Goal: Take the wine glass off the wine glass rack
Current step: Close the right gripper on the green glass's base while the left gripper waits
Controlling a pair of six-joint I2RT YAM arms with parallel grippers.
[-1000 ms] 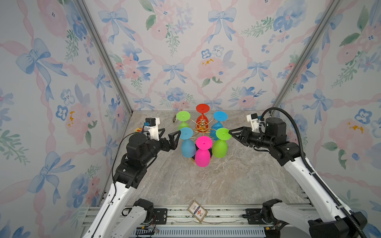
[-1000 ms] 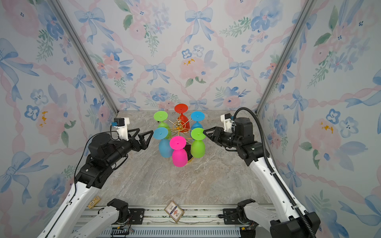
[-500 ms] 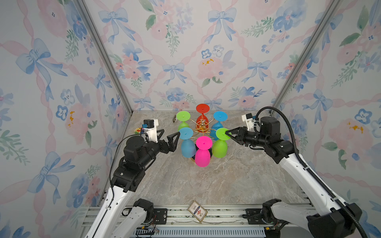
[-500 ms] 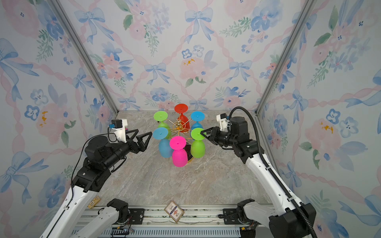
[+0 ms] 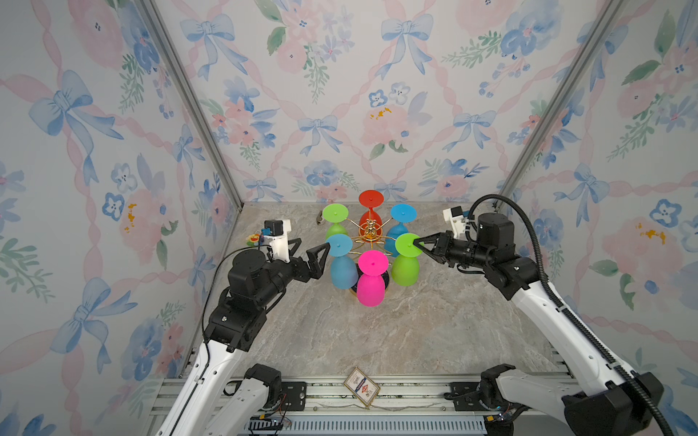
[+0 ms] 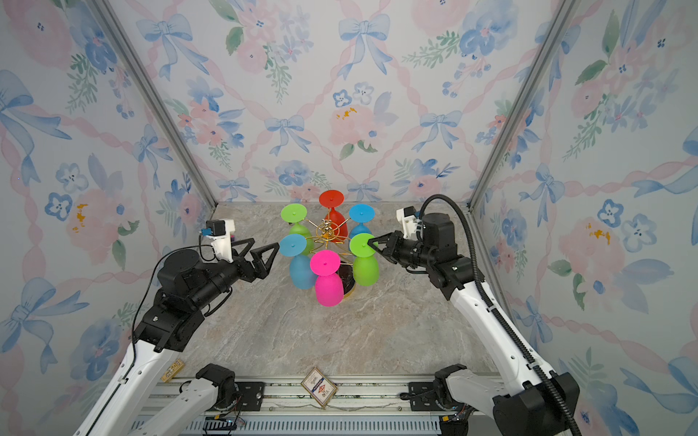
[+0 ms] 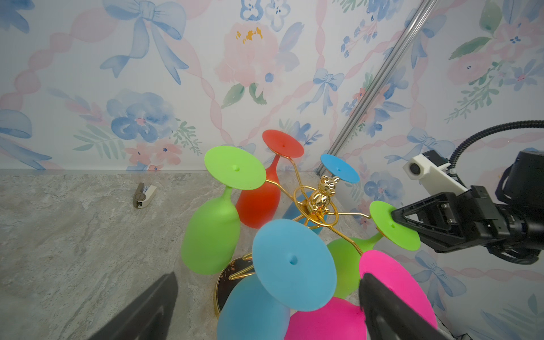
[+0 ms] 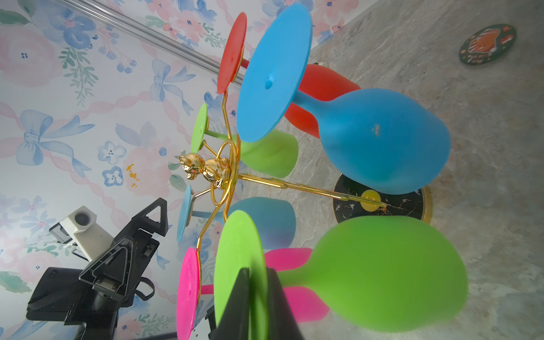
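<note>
- Floral wallpaper closes in a marble table. The rack stands toward the back middle with all six arms loaded, bowls hanging down.
- The green glass to be taken hangs on the front arm on the right side. It is not yet off: its foot lies on top of the wire loop, and its bowl hangs close beside the pink glass.
- The right gripper is pinched on the outer rim of that foot. The right wrist view shows one black finger against each face of the green disc.
- The left gripper is spread wide and holds nothing. It hovers on the opposite side of the rack, just beside the foot of the blue glass.
- The step in hand looks like the grasp itself: the hold on the foot is made, and the removal has not begun.
- The next move probably calls for a slight lift to unweight the foot. Then comes a straight pull outward along the arm, away from the gold centre, until the stem clears the loop.
- The pull should stay in line with the wire, since a sideways tug could swing the bowl into the pink glass or drag the rack.
- A thin rim pinch gives little hold against twisting, so a slow, level draw seems wise.
</note>
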